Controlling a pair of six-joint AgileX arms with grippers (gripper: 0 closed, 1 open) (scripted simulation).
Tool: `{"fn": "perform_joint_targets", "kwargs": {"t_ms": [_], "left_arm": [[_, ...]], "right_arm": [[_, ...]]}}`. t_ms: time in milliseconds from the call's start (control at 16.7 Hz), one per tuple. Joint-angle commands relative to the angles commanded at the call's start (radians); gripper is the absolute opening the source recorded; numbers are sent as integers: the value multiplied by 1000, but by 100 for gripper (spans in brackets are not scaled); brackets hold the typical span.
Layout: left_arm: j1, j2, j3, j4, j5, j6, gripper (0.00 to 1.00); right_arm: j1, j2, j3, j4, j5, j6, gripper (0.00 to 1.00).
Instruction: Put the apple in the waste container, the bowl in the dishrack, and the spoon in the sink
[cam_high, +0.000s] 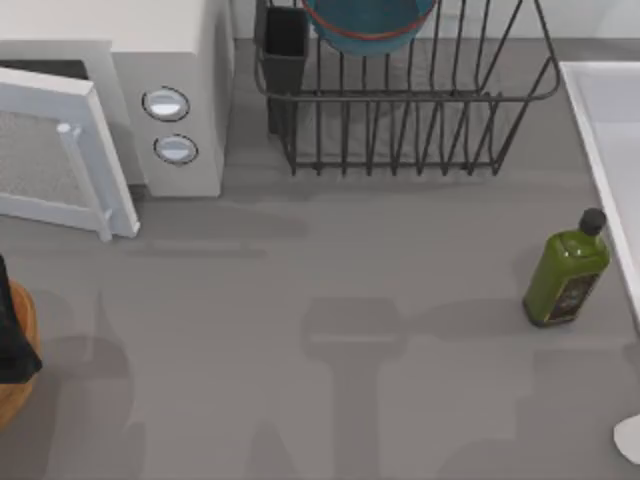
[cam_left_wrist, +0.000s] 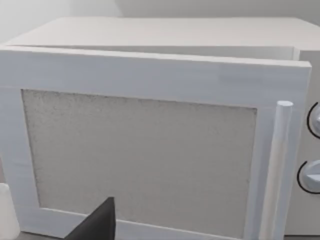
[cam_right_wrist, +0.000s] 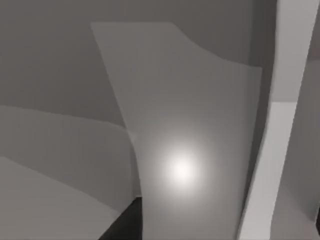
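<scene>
Top view has bowl (cam_high: 368, 25) already in dishrack (cam_high: 400, 110), left arm (cam_high: 15, 345) over waste container (cam_high: 18, 350), jaw state unclear on both, spoon (cam_high: 630, 438) beside sink (cam_high: 610, 130), so spoon step likely next.

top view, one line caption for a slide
Blue bowl sits in the dishrack; green bottle stands beside the sink.

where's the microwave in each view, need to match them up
Top view: the microwave sits at the upper left, its door swung open.
Left wrist view: the door faces the camera, with the handle beside it.
Right wrist view: not in it.
Shared landmark: the two round knobs.
</scene>
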Motion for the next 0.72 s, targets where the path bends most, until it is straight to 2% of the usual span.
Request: {"fn": "perform_joint_targets", "kwargs": {"t_ms": [360, 420, 720], "left_arm": [[0, 0, 0, 0, 0, 0, 100], [0, 0, 0, 0, 0, 0, 100], [0, 0, 0, 0, 0, 0, 100]], "right_arm": [[0, 0, 0, 0, 0, 0, 0], [8, -72, 35, -95, 32, 42, 0], [8, -109, 101, -198, 27, 36, 0]]}}
